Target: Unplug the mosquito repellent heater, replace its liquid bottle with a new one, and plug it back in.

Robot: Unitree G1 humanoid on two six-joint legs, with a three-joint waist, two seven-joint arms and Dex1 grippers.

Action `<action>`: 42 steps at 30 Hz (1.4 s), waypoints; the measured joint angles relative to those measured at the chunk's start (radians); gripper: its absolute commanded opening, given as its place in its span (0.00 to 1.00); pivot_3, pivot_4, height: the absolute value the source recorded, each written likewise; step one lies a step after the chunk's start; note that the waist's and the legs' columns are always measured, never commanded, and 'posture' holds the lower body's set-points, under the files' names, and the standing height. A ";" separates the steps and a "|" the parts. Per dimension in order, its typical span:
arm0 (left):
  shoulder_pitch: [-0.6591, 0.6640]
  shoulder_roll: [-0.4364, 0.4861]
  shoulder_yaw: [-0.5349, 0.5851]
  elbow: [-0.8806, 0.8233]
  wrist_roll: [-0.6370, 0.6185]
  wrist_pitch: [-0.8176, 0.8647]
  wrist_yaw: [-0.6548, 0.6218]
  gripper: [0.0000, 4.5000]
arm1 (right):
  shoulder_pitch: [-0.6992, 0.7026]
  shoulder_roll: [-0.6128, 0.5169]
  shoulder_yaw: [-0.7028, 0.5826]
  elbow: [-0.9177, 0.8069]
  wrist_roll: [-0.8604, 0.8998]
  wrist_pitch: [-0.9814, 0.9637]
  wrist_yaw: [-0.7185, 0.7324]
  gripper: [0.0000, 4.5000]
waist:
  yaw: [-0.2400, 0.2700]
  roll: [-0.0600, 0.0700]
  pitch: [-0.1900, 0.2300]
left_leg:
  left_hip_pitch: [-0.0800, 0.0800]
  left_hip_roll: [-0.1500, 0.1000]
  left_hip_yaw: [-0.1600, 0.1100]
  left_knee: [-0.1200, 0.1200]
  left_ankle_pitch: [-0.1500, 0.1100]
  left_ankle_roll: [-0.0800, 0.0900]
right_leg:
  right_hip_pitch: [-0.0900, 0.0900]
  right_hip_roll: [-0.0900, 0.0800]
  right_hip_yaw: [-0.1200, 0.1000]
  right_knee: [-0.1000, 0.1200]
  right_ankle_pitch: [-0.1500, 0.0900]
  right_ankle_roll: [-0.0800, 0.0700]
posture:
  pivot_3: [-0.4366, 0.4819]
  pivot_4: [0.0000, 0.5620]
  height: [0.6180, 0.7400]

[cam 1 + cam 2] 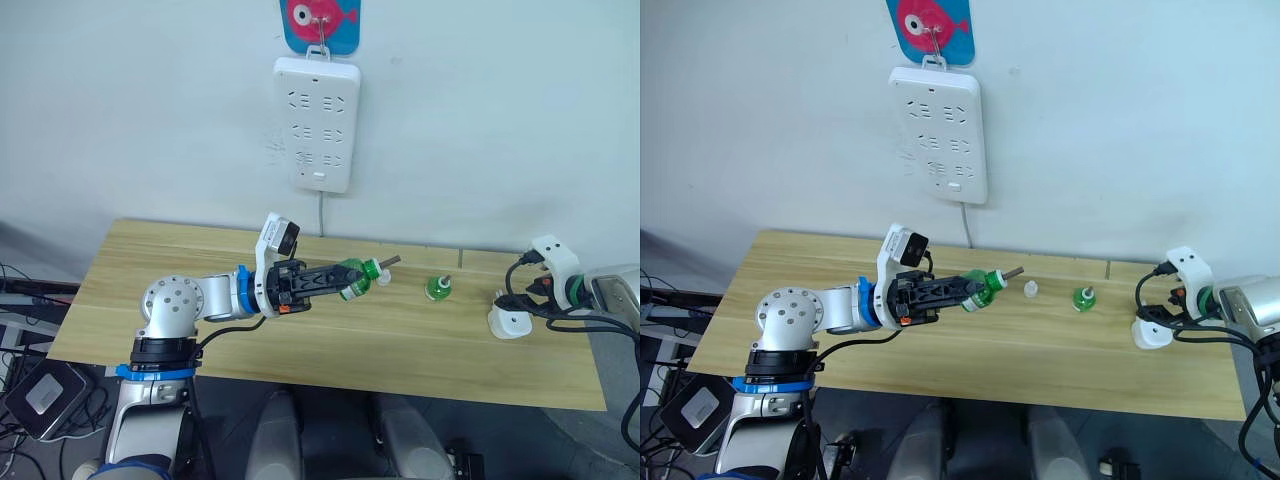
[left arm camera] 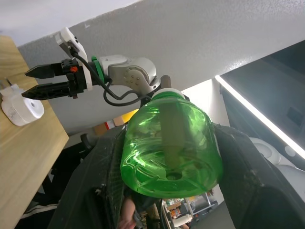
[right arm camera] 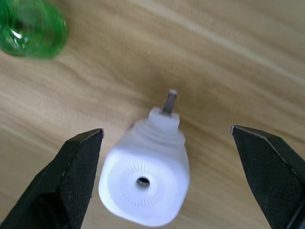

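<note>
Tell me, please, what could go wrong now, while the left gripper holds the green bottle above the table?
1. The left gripper holds the green bottle sideways with its bare wick sticking out; liquid may drip and the wick could bend.
2. The small white cap lies loose on the table and could be knocked off.
3. The right gripper is open around the heater, near the table edge; a bad close might push it off.

- At the centre of your frame is a translucent green bottle point(image 2: 171, 143), seen base-on, with a wick stick visible through the plastic.
- Your left gripper point(image 2: 169, 191) clamps it, one black finger pressed to each side of the bottle.
- Upper left, the right gripper point(image 2: 40, 81) hangs with its two black fingers spread apart.
- Just below it, the white heater point(image 2: 21, 107) lies on the wooden table point(image 2: 24, 157).
</note>
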 measured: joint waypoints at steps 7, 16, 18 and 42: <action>0.005 0.005 0.000 -0.017 0.000 -0.001 0.000 0.51 | 0.006 0.037 -0.079 -0.016 -0.001 0.131 -0.008 0.99 | 0.002 0.000 0.000 | 0.000 0.000 0.000 0.000 0.000 0.000 | 0.000 0.000 0.000 0.000 0.000 0.000 | 0.41 0.57 1.00; 0.009 0.004 -0.002 -0.027 0.000 -0.004 0.013 0.51 | 0.047 0.093 -0.097 -0.024 -0.031 0.145 -0.048 0.99 | 0.007 0.000 0.000 | 0.000 0.000 0.000 0.000 0.000 0.000 | 0.000 0.000 0.000 0.000 0.000 0.001 | 0.43 0.57 1.00; 0.009 0.004 -0.002 -0.028 0.000 -0.004 0.014 0.51 | 0.047 0.100 -0.105 -0.005 -0.046 0.144 -0.058 0.99 | 0.009 0.000 0.000 | 0.000 0.000 0.000 0.000 0.000 0.000 | 0.000 0.000 0.000 0.000 -0.001 0.002 | 0.43 0.57 1.00; 0.052 0.049 -0.047 -0.086 0.051 -0.066 -0.042 0.51 | 0.090 0.124 -0.166 -0.008 -0.087 0.133 -0.055 0.66 | 0.014 -0.003 0.002 | 0.002 0.000 0.000 0.000 0.000 0.000 | 0.002 0.000 0.001 -0.001 -0.001 0.002 | 0.44 0.57 1.00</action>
